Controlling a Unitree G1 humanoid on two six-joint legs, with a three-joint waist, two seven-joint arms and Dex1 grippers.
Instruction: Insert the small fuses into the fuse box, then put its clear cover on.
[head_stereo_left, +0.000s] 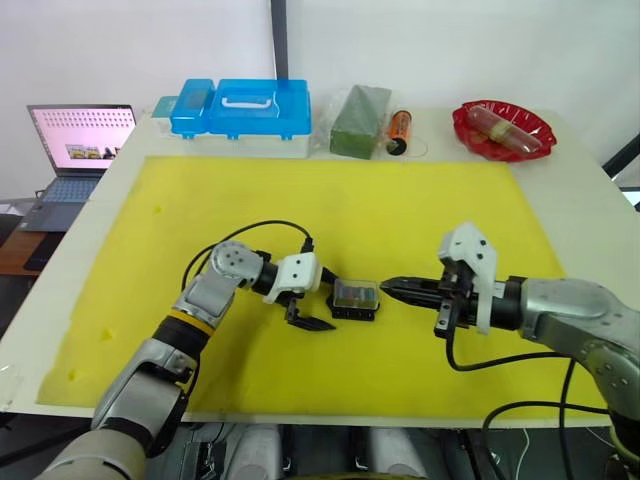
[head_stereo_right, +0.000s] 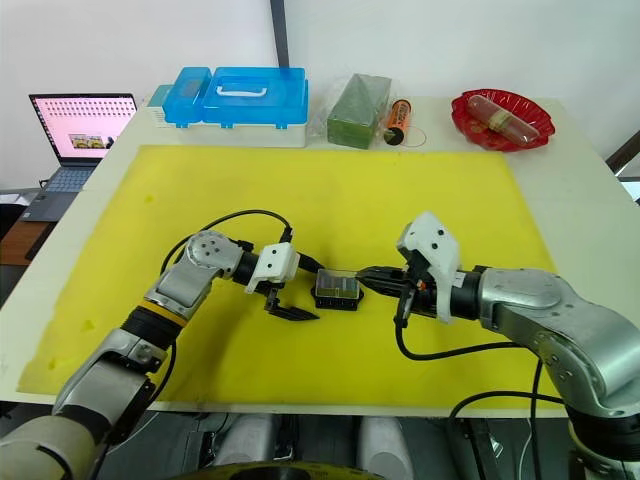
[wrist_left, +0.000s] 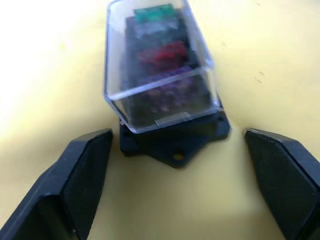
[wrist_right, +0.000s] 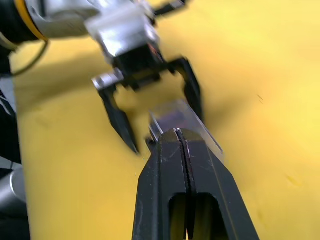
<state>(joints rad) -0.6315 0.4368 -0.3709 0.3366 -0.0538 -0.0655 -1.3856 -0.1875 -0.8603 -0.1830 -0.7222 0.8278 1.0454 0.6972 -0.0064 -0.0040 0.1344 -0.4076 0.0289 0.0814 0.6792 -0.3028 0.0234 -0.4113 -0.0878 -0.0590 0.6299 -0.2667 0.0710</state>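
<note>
Left end effector (head_stereo_left: 312, 318): sat wide open on the yellow mat, fingers spread and holding nothing, just to the left of the fuse box.
Right end effector (head_stereo_left: 392, 288): clenched shut with both fingers pressed together and nothing between them, tips right up against the right end of the box, though I couldn't tell if they actually touched it.
Fuse box (head_stereo_left: 355, 303): sat flat on the mat near the front-middle, right between the two end effectors; black base with a little mounting tab showing in the left wrist view.
Clear cover (wrist_left: 160, 65): was already sitting on top of the box, but askew and not fully seated.
Small fuses (wrist_left: 162, 52): were inside under the cover; you could make out green, red and purple ones through the plastic.
Yellow mat (head_stereo_left: 330, 200): covered most of the white table (head_stereo_left: 590, 200).
Far edge of the table: blue plastic case (head_stereo_left: 240, 110) at the left, a dark green block (head_stereo_left: 358, 122) in a clear bag, an orange cylinder (head_stereo_left: 400, 130) beside it, and a red dish (head_stereo_left: 502, 128) at the right.
Off the table, far left: laptop (head_stereo_left: 75, 150) with its screen on.
</note>
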